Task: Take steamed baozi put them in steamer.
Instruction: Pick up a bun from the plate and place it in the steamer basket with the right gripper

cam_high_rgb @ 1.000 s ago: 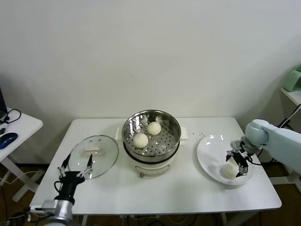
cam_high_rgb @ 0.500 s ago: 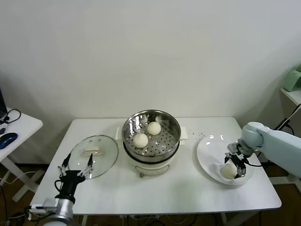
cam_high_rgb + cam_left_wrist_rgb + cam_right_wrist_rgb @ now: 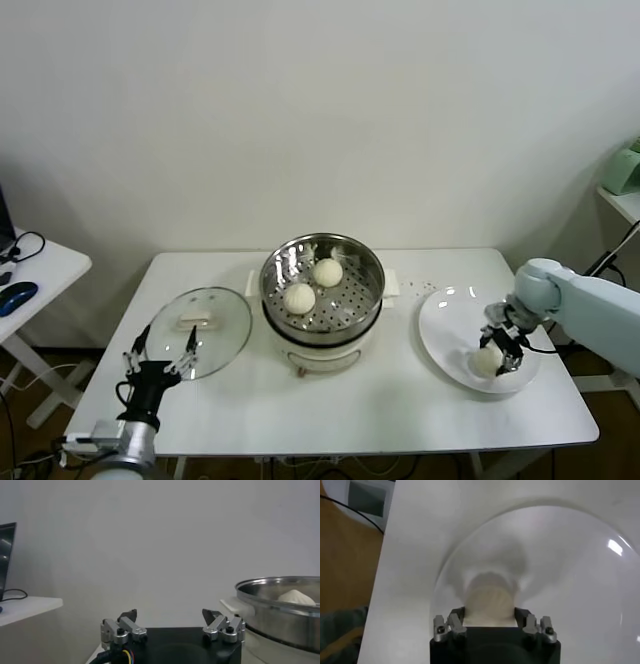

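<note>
Two cream-white baozi (image 3: 299, 297) (image 3: 327, 271) lie in the shiny steel steamer (image 3: 370, 300) on its cream pot base at mid-table. A third baozi (image 3: 486, 361) rests on the white plate (image 3: 445, 320) at the right. My right gripper (image 3: 497, 352) is lowered over it, its fingers pressed against both sides of the bun. In the right wrist view the baozi (image 3: 490, 597) fills the gap of the right gripper (image 3: 490, 616) on the plate (image 3: 560, 570). No fourth baozi shows. My left gripper (image 3: 160, 345) is open and empty at the table's front left.
A round glass lid (image 3: 200, 320) lies flat left of the steamer, just beyond the left gripper (image 3: 170, 615). The left wrist view shows the steamer's wall (image 3: 280, 610) with a baozi's top (image 3: 297, 596) above the rim. A side table stands at far left.
My right gripper has come down and slightly inward onto the baozi on the plate, and its fingers now sit against the bun. The left arm has not moved.
</note>
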